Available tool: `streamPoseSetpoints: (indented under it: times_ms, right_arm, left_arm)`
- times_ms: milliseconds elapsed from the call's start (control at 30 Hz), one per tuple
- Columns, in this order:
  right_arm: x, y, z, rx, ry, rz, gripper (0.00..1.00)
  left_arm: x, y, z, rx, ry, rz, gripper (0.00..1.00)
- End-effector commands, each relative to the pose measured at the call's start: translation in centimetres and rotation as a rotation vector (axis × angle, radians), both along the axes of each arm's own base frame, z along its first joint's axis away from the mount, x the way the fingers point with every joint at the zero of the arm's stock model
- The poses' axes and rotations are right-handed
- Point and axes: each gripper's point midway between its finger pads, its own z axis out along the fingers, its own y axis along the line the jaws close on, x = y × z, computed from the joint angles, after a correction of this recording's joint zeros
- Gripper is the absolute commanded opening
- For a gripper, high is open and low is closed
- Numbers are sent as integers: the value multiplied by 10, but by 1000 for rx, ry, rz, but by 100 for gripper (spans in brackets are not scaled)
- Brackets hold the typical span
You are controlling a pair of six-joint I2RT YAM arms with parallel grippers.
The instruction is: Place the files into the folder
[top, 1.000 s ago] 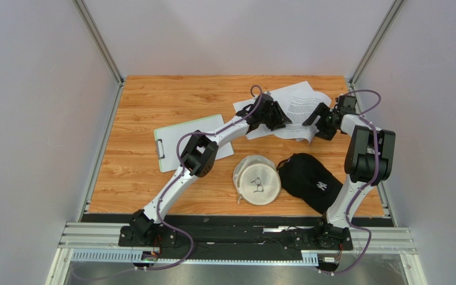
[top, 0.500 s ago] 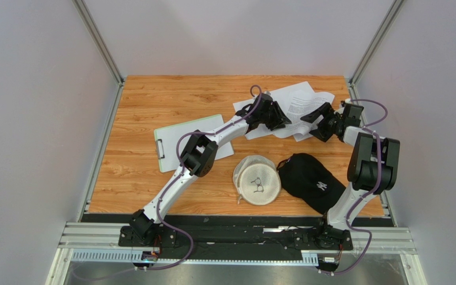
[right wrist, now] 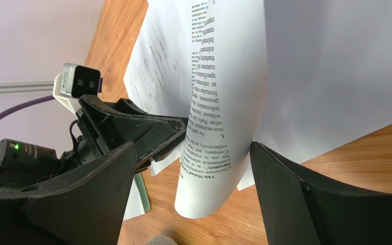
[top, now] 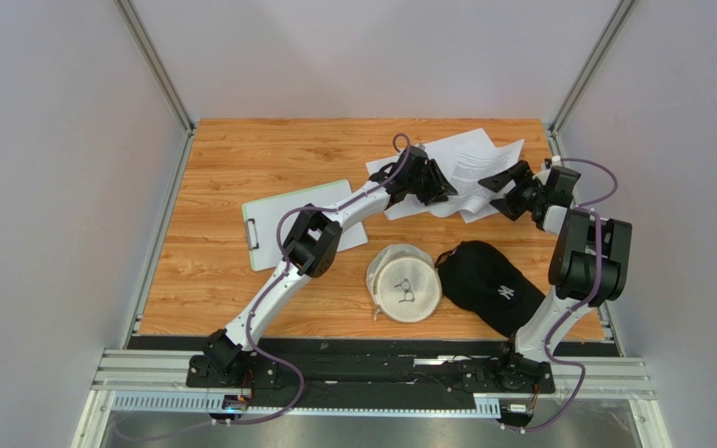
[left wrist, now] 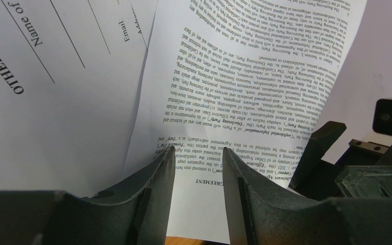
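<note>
The job is barely getting going: the papers (top: 470,154) are all lying in a loose heap on the bench (top: 241,149), right at both claws. None is sitting on the folder (top: 273,219), which is lying well away to the left of the left claw (left wrist: 198,153), partly beneath that arm. The left claw is standing about half open, its tips hovering over a printed sheet with nothing pinched between them. The right claw (right wrist: 193,153) is gaping wide, with a curled sheet edge hanging loose between its jaws, unclamped. By my judgement, gripping, carrying and clipping every sheet is all remaining to be done.
</note>
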Motion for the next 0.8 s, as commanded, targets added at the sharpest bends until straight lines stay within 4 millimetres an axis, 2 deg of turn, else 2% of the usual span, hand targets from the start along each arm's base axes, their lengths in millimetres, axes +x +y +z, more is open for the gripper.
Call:
streamPoseSetpoints:
  times_ms: [0,300,433,767]
  right_arm:
    - [14,-8,28,-112,-170,74,85]
    - [22,3,44,-127,-271,181,84]
    - [27,-6,49,-198,-255,170,84]
    - [37,-27,30,-327,-156,155,84]
  left_arm:
    - [-1,4,8,11,2,-14,48]
    - [-2,3,5,2,14,-14,48]
    - [-1,2,7,-8,14,-13,48]
    - [-2,2,2,-9,24,-20,49]
